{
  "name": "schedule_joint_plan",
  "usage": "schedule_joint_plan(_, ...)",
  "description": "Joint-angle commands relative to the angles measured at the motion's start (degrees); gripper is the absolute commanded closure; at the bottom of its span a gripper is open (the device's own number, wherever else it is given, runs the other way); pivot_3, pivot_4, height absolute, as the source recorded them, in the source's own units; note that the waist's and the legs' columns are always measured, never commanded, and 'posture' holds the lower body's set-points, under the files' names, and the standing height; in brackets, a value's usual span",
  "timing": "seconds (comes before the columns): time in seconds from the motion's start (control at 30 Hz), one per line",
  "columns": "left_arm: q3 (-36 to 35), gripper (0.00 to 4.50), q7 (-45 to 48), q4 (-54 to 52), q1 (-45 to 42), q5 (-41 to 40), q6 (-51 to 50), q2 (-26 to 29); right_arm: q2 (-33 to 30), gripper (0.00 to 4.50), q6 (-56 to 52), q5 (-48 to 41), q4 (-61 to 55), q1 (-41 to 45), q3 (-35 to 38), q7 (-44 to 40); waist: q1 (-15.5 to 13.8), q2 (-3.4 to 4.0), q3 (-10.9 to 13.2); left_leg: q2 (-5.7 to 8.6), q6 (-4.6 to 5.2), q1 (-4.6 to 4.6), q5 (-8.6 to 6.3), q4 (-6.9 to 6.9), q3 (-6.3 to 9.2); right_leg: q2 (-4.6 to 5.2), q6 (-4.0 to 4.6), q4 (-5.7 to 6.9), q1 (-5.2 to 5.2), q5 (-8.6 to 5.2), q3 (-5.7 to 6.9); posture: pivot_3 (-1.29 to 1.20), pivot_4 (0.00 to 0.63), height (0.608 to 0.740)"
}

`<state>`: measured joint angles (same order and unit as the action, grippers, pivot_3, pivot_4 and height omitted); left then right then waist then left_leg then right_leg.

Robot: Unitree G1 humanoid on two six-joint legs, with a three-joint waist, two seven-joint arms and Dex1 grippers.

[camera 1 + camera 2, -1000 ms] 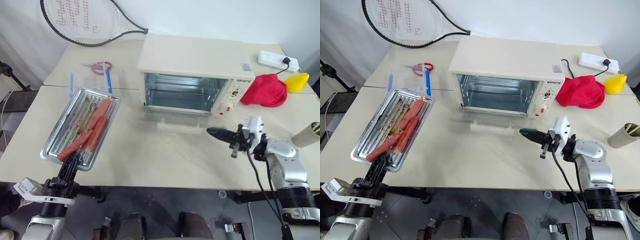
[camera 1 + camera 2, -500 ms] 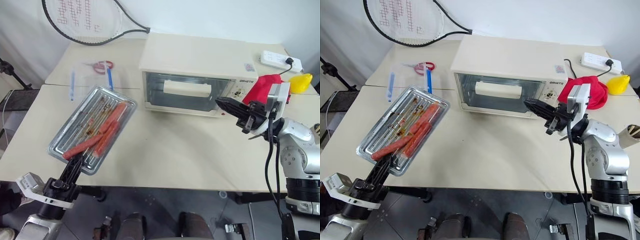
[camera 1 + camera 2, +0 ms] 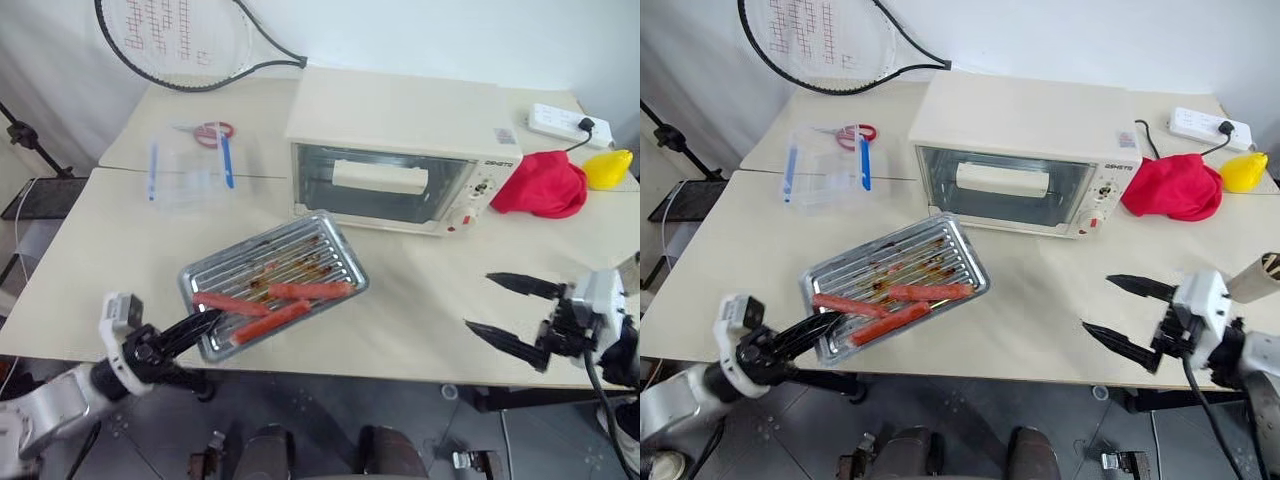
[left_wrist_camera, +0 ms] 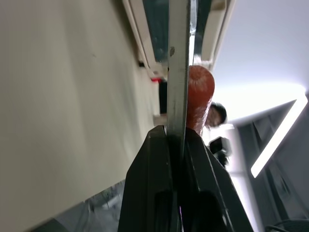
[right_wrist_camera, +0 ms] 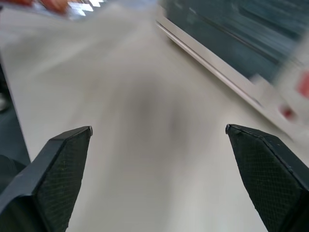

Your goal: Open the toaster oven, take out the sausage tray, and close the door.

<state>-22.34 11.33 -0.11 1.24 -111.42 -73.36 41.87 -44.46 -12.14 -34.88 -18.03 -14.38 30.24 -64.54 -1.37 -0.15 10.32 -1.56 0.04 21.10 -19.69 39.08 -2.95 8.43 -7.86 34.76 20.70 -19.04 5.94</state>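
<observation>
Silver sausage tray (image 3: 272, 281) pinched by the middle of its left short edge in left gripper (image 3: 205, 322), out on the tan table (image 3: 420, 310) in front of the toaster oven (image 3: 400, 150); door (image 3: 385, 187) shut, bar handle horizontal in front of the glass. Three red sausages (image 3: 270, 305) loose on the ribbed bottom, toward the held end. Best kept level and moved slowly, since a single pinch mid-edge likely lets the tray sag and the sausages roll. Right gripper (image 3: 510, 312) spread wide, empty, near the table's front edge, well apart from oven and tray. Clear plastic box (image 3: 190, 165) with blue clips farther back on the left; contents hard to tell.

Right eye view: same layout; tray (image 3: 895, 285) slanted across the table, oven interior apparently bare behind the glass.

Left wrist view: black fingers (image 4: 159, 193) pressed together on the thin metal rim, one sausage end just past them.

Right wrist view: two fingertips (image 5: 63, 159) far apart, nothing between, only table ahead.
</observation>
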Motion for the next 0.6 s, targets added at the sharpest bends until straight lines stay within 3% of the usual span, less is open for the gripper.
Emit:
schedule_joint_plan(0.03, 5.45, 4.5, -0.29, 5.11, -7.17, -1.58, -4.27, 1.39, 1.78, 0.04, 1.02, -0.96, -5.79, -4.76, 4.71, 1.76, 0.25, 0.0, 0.0, -0.02, -0.02, -0.03, -0.01, -0.03, -0.03, -0.02, -0.01, 0.01, 0.01, 0.0, -0.01, 0.0, 0.15, 0.74)
schedule_joint_plan(0.3, 21.46, 4.5, -12.83, 24.19, -33.51, 0.24, -7.2, -4.16, 8.22, 0.04, 0.26, -2.91, -17.32, -18.97, 12.32, 6.96, -0.58, -0.02, 0.01, 0.04, -0.22, -0.01, 0.11, -0.03, 0.03, -0.04, -0.09, 0.11, 0.04, 0.05, -0.01, 0.0, 0.15, 0.74)
schedule_joint_plan(0.6, 23.04, 4.5, -13.72, 35.23, -45.27, 15.99, -11.36, -14.38, 11.75, 0.04, -0.37, -5.21, -24.71, -26.67, 16.08, 10.82, -0.13, -0.09, 0.04, 0.09, -0.24, 0.06, 0.12, -0.12, -0.29, -0.07, -0.15, 0.08, 0.19, 0.07, -0.05, 0.0, 0.15, 0.74)
